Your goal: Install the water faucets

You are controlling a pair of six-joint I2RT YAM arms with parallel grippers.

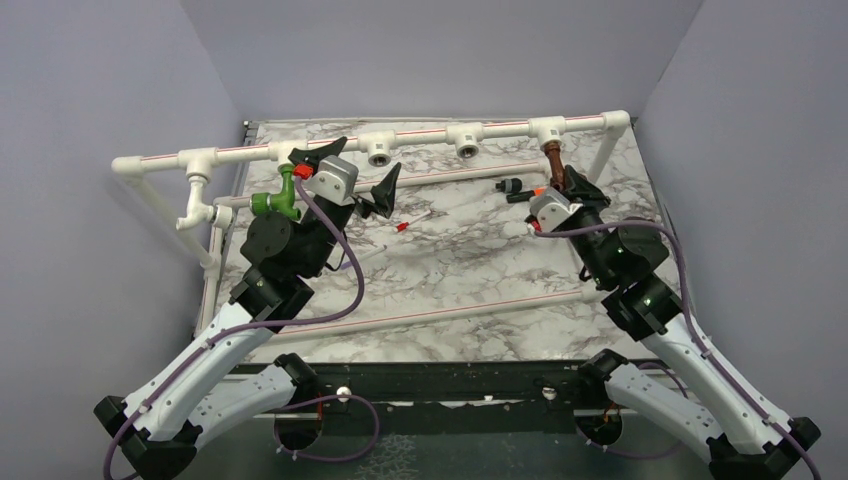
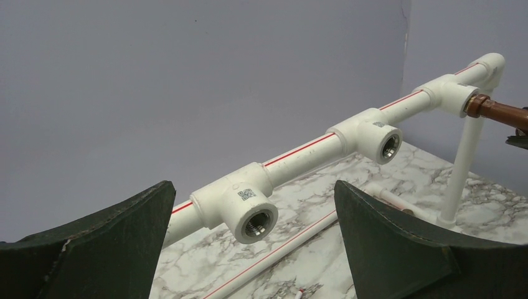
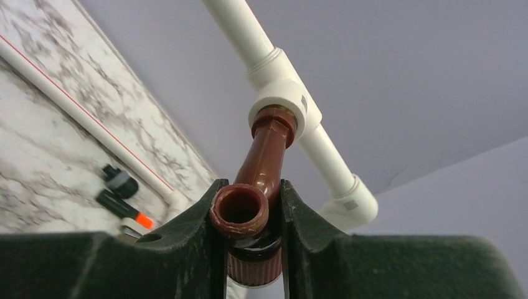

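The green faucet (image 1: pixel 272 202) hangs by its stem from a T-fitting on the left part of the white pipe frame (image 1: pixel 230 155). My left gripper (image 1: pixel 366 166) is open and empty just right of it, its jaws wide apart in front of an empty threaded T-fitting (image 2: pixel 249 208). The reddish-brown faucet (image 1: pixel 552 158) has its stem in the right T-fitting (image 3: pixel 283 103). My right gripper (image 1: pixel 566 184) is shut on it. In the right wrist view the fingers (image 3: pixel 193 230) clamp the brown faucet (image 3: pixel 264 156) at its spout and knob. It also shows in the left wrist view (image 2: pixel 498 114).
Two empty T-fittings (image 1: pixel 378 150) (image 1: pixel 466 142) sit on the top pipe. A white bent tap (image 1: pixel 195 208) hangs at the frame's left end. A small black piece with an orange tip (image 1: pixel 520 190) and a small red-tipped bit (image 1: pixel 403 228) lie on the marble table (image 1: pixel 470 270).
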